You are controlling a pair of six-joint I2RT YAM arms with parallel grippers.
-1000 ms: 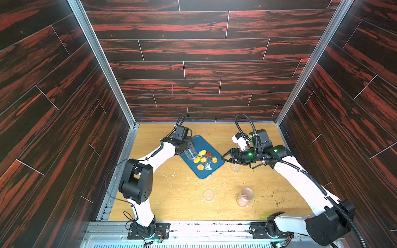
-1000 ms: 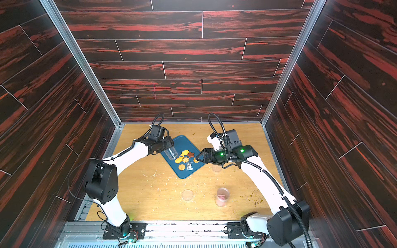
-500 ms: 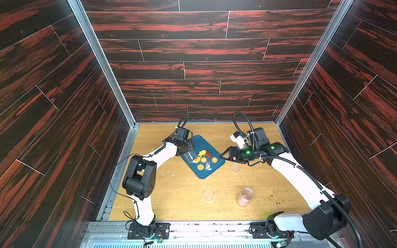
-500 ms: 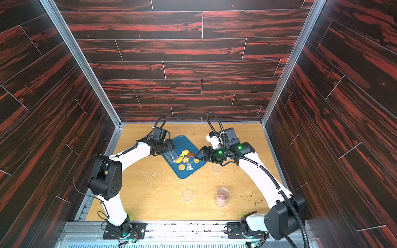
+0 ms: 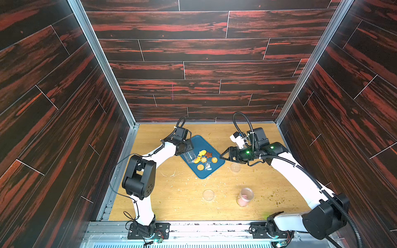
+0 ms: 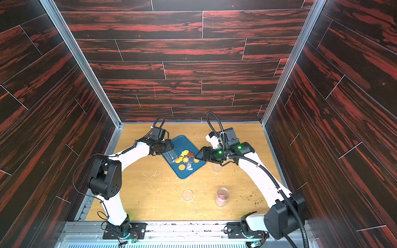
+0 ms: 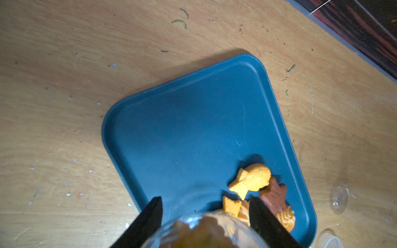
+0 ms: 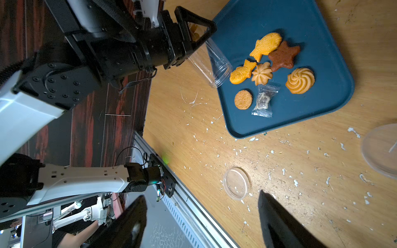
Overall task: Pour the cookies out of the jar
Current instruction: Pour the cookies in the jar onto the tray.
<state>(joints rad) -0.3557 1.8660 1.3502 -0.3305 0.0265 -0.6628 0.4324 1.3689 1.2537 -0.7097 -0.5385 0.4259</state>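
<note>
**Item 1. Left gripper** (image 5: 186, 150): stood over the tray's (image 5: 198, 142) left edge, clamped on the closed end of the jar (image 5: 190, 156).

**Item 2. Jar:** clear and lidless. Its long axis ran from the gripper down towards the tray's middle, mouth lowest, just beside the nearest fish biscuit. The lower barrel looked empty in the right wrist view. Tan shapes showed near the gripped end, but whether they were inside could not be told. Judged: any remainder called for a steeper tilt or a shake along that axis, done by the left arm.

**Item 3. Cookies** (image 8: 262, 74): six lay loose on the tray's middle, namely two fish, a brown star, two swirls and a round cracker.

**Item 4. Packet** (image 8: 265, 99): clear and crinkled, it lay on the tray beside the cracker and was not a cookie.

**Item 5. Right gripper** (image 5: 222, 156): empty, jaws spread wide, it hovered at the tray's right edge. It was the farther gripper from the jar.

**Item 6. Off-tray pieces:** a clear lid (image 5: 235, 167) lay just right of the tray. A second lid (image 5: 208, 195) and a pink-filled jar (image 5: 245, 196) stood well apart on its near side.

**Item 7. Table** (image 5: 167, 193): pale wood, flecked with crumbs around the tray.

**Item 8. Enclosure:** dark red-streaked plank walls stood on three sides, leaving open table beyond every edge of the tray.
</note>
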